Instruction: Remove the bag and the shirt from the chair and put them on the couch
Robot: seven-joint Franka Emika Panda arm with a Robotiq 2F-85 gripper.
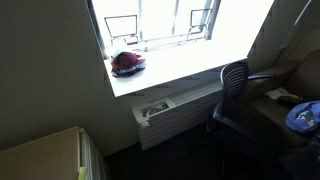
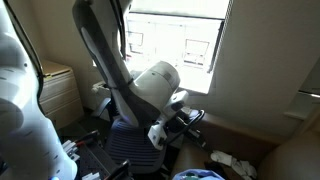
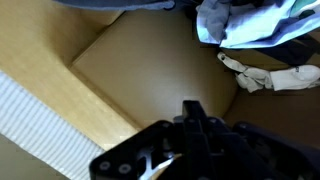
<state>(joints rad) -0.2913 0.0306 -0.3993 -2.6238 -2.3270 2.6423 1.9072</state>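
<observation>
The light blue and white shirt (image 3: 255, 20) lies bunched on the tan couch (image 3: 160, 60) at the top right of the wrist view. In an exterior view it shows as a blue bundle (image 1: 303, 115) on the couch (image 1: 268, 108), right of the black chair (image 1: 232, 85). My gripper (image 3: 190, 108) hovers over the bare cushion, shut, with nothing between its fingers. In an exterior view the gripper (image 2: 186, 120) hangs from the white wrist, above the couch (image 2: 292, 160). I cannot pick out the bag with certainty. A dark patch lies beside the shirt.
A red-and-black rounded object (image 1: 127, 62) sits on the window sill (image 1: 180, 72). A radiator cover (image 1: 170, 110) runs below it. A pale strap-like piece (image 3: 268, 76) lies on the couch near the shirt. A wooden drawer cabinet (image 2: 58, 95) stands by the wall.
</observation>
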